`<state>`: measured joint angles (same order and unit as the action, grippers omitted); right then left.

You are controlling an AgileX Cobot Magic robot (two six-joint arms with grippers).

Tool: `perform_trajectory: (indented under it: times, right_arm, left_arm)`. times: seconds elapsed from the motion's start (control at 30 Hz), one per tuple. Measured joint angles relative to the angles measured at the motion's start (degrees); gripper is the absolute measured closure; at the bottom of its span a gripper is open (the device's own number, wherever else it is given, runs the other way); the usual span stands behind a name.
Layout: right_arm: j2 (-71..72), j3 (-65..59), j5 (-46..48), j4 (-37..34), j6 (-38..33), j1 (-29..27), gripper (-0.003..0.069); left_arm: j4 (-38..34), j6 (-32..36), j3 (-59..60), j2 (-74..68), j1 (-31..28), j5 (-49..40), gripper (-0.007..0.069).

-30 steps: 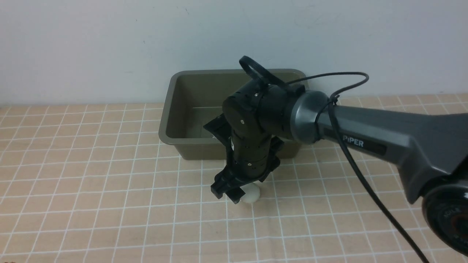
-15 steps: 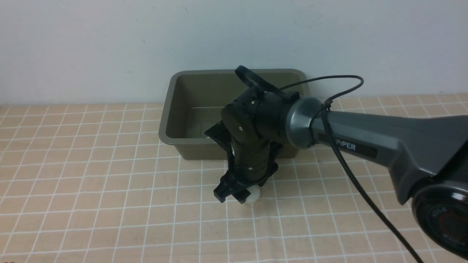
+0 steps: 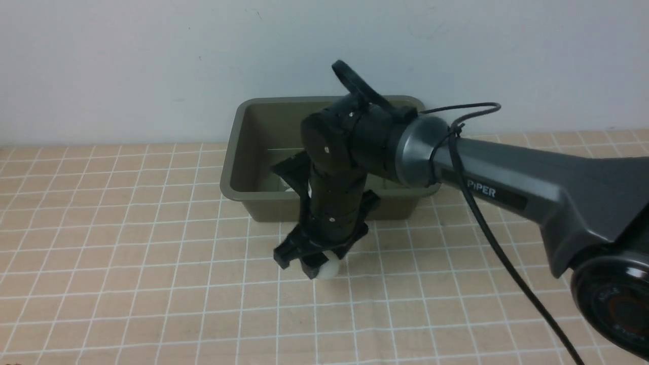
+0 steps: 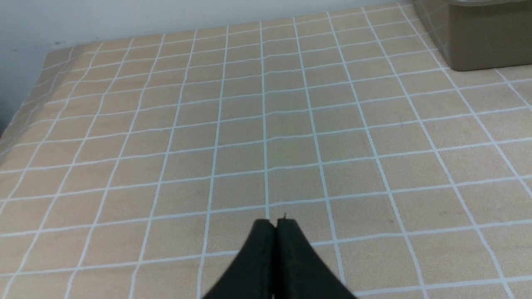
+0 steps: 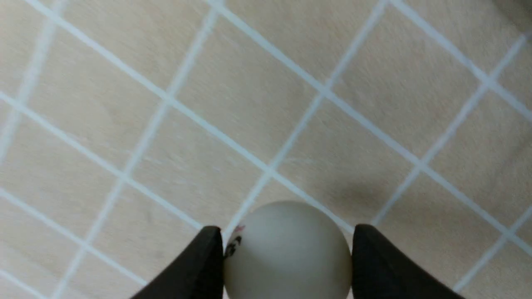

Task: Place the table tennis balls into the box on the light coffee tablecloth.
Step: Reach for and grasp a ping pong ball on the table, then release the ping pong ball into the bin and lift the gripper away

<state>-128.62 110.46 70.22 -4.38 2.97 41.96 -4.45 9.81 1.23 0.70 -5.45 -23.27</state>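
Observation:
My right gripper [image 3: 313,263] is shut on one white table tennis ball [image 3: 328,269], just in front of the olive-green box [image 3: 263,144]. In the right wrist view both black fingertips press the sides of the ball [image 5: 286,253], which has a small dark mark, and its shadow falls on the light coffee tablecloth [image 5: 232,95]. The right arm hides much of the box's inside, and no other ball shows clearly. My left gripper [image 4: 276,224] is shut and empty over the tablecloth [image 4: 266,124], left of the box's corner [image 4: 478,45].
The tablecloth [image 3: 127,243] covers the whole table up to a white wall behind the box. The right arm's cable [image 3: 487,228] hangs in a loop beside the arm. The cloth's left edge [image 4: 25,108] shows in the left wrist view.
My right gripper has closed on the ball. The box has not moved.

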Motion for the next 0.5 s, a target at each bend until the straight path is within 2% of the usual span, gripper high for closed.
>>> perform_trajectory:
  times: [0.1,0.23,0.37,0.5]
  right_arm:
    - [0.00,5.24,0.47,-3.88,-1.70,0.00,0.0298]
    - [0.00,11.24,0.52,-3.03,-2.96,0.00,0.0298]
    - [0.00,15.27,0.58,4.92,-2.96,-0.07,0.0298]
    - [-0.06,15.84,-0.30,13.13,-0.01,-1.28,0.0298]
  left_arm:
    - [0.00,0.00,0.00,0.00,0.00,0.00,0.0693]
    - [0.00,0.00,0.00,0.00,0.00,0.00,0.0693]
    - [0.00,0.00,0.00,0.00,0.00,0.00,0.0693]
    - [0.00,0.00,0.00,0.00,0.00,0.00,0.0693]
